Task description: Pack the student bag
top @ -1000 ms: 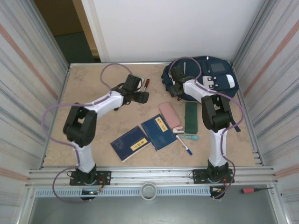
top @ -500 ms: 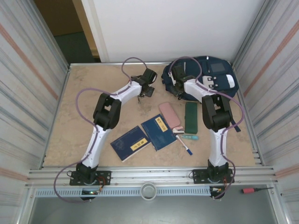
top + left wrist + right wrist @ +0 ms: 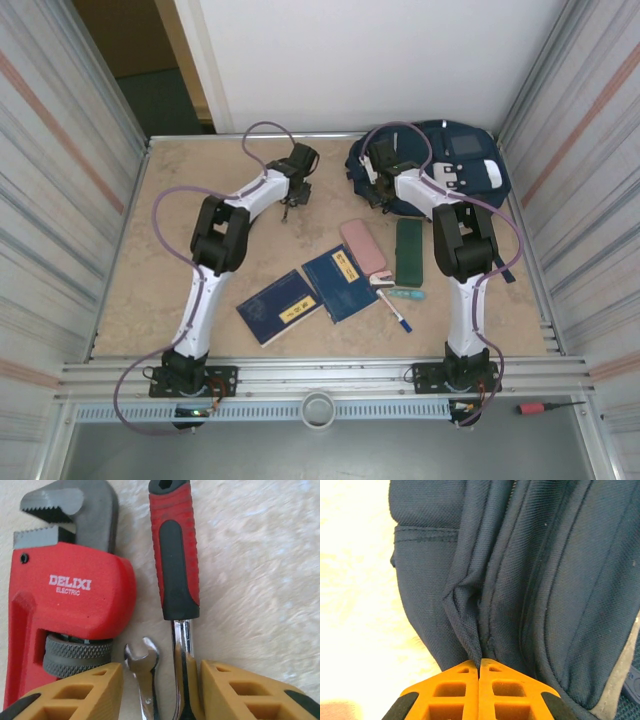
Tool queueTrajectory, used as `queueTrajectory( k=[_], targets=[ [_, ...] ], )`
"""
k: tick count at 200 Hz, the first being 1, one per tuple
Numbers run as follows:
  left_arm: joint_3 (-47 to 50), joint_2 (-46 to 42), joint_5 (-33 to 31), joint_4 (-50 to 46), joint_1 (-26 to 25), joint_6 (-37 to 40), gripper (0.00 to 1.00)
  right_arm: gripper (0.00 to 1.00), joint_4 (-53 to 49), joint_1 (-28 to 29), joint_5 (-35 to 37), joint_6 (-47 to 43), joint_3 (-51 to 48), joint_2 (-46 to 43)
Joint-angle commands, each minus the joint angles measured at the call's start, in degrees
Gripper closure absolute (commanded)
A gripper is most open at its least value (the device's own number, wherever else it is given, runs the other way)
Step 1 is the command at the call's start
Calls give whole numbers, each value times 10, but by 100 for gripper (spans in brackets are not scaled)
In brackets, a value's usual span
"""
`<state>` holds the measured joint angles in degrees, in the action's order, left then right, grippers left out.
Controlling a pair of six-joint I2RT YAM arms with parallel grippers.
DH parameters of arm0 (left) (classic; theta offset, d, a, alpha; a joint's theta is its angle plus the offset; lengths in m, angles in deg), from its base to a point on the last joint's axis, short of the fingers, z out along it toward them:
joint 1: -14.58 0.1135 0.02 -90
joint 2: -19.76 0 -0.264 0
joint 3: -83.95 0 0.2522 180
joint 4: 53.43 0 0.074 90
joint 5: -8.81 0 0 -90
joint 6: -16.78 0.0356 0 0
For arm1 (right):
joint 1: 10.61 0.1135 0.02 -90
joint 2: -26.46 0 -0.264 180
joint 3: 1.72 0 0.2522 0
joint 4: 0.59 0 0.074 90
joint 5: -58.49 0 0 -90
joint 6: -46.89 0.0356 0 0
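At the far right corner of the table (image 3: pixel 170 230), the student bag (image 3: pixel 455 165) looks soft and floppy, best taken by a seam fold, where the right gripper (image 3: pixel 479 666) pinches its cloth, while the left gripper (image 3: pixel 161 679) straddles a screwdriver (image 3: pixel 175 555), fingers spread.

My table (image 3: pixel 180 250) carries the bag (image 3: pixel 460 150) in its far right corner, with two books (image 3: pixel 280 307), a pink case (image 3: pixel 363 246), a green case (image 3: pixel 408 252) and a pen (image 3: pixel 395 312) nearer the middle. A red wrench (image 3: pixel 70 595), a screwdriver (image 3: pixel 175 555) and a small spanner (image 3: pixel 142 665) lie side by side.
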<state>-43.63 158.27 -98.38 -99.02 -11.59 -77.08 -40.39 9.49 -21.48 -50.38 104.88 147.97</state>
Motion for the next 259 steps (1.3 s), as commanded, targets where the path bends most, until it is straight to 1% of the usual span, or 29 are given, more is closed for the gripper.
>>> queueTrajectory(
  k=[1,35,73,97,119,134,144,154,169,184,201,221,233,249,259],
  targets=[
    [58,-24,-12,-30,41,-31,56,100,-6,23,-47,-41,27,15],
    [114,-56,-10,-8,67,-47,56,100,-18,58,-74,-92,61,39],
    [170,-95,19,28,89,-71,54,100,-23,94,-123,-128,109,66],
    [201,-125,51,54,97,-86,49,100,-30,113,-157,-150,126,67],
    [236,-161,86,92,100,-99,44,100,-31,115,-195,-139,117,42],
    [266,-190,116,122,100,-113,39,83,-11,113,-198,-118,91,8],
    [289,-217,143,145,100,-124,37,67,2,106,-197,-94,70,-21],
    [316,-239,169,171,98,-138,35,55,10,93,-209,-61,45,-51],
    [360,-272,199,216,89,-156,32,39,42,56,-240,5,-17,-108],
    [398,-303,215,250,72,-172,29,27,67,7,-262,81,-88,-168],
    [427,-325,249,281,50,-197,27,21,86,-58,-258,180,-182,-240],
    [458,-322,329,343,24,-253,25,16,116,-141,-277,277,-299,-314],
    [462,-307,363,373,10,-287,23,13,125,-183,-269,318,-355,-355],
    [453,-282,384,394,-7,-317,21,11,133,-219,-258,353,-399,-377],
    [442,-269,385,397,-15,-326,20,10,144,-235,-278,379,-408,-368]
  ],
)
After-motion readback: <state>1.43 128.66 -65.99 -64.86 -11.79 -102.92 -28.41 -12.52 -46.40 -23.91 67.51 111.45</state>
